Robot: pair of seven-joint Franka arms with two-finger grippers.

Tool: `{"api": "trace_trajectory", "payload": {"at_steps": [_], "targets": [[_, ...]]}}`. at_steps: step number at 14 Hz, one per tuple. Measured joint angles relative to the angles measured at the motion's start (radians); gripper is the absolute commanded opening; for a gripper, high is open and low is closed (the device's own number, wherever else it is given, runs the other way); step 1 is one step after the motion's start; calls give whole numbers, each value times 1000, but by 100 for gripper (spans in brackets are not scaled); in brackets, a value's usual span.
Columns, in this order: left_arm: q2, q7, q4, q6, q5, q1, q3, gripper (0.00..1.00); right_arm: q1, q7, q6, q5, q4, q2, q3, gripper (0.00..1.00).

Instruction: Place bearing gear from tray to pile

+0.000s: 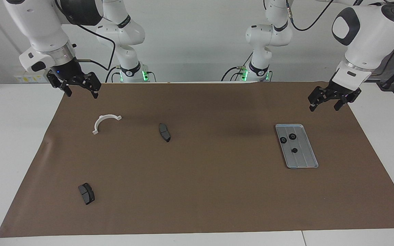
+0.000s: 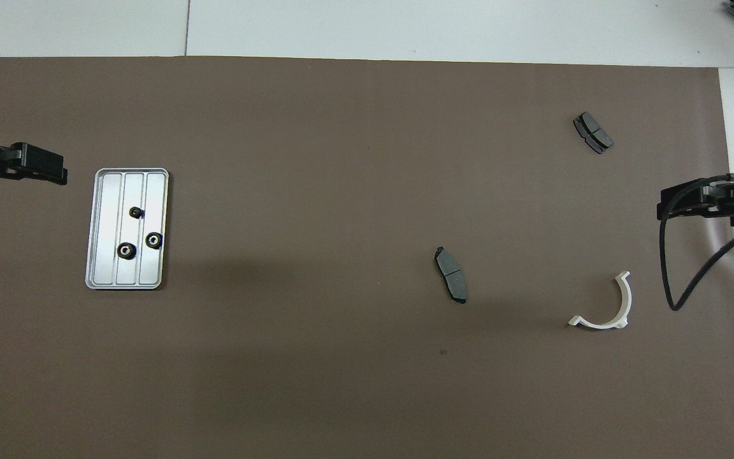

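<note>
The silver-grey tray (image 1: 304, 155) (image 2: 106, 210) lies on the brown mat toward the left arm's end. Three small black round gears (image 1: 292, 136) (image 2: 153, 240) sit in it. The pile is a loose scatter toward the right arm's end: a white half-ring bracket (image 1: 102, 119) (image 2: 596, 324) and two dark brake pads (image 1: 165, 132) (image 2: 451, 275), (image 1: 86, 193) (image 2: 592, 132). No gear shows among them. My left gripper (image 1: 324, 106) (image 2: 55, 173) is open and empty, raised over the mat's edge beside the tray. My right gripper (image 1: 81, 94) (image 2: 663, 207) is open and empty, raised over the mat's edge near the bracket.
The brown mat (image 1: 217, 191) covers most of the white table. A black cable (image 2: 676, 280) hangs from the right arm near the bracket.
</note>
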Motion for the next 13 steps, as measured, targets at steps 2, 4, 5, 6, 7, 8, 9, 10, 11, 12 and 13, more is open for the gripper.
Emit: {"api": "trace_trajectory", "payload": {"at_steps": [2,4,5,6,7,8,9,10,11,12,13], "targets": [[0,0,-1,0,0,0,0,100,0,0,0,0,0,0,0,100],[0,0,-2,0,0,0,0,100,0,0,0,0,0,0,0,100],[0,0,-3,1,0,0,0,100,0,0,0,0,0,0,0,100],[-1,0,-6,1,0,0,1,100,0,0,0,0,0,0,0,100],[-5,-2,-19,2,0,2,2,100,0,0,0,0,0,0,0,100],[-13,-2,-38,12,0,9,2,100,0,0,0,0,0,0,0,100],[-21,-2,-60,30,0,17,2,100,0,0,0,0,0,0,0,100],[-29,-2,-86,43,0,24,2,100,0,0,0,0,0,0,0,100],[-38,-2,-114,56,0,28,3,100,0,0,0,0,0,0,0,100],[-43,-2,-144,76,0,28,3,100,0,0,0,0,0,0,0,100],[-41,-2,-170,108,0,28,3,100,0,0,0,0,0,0,0,100]]}}
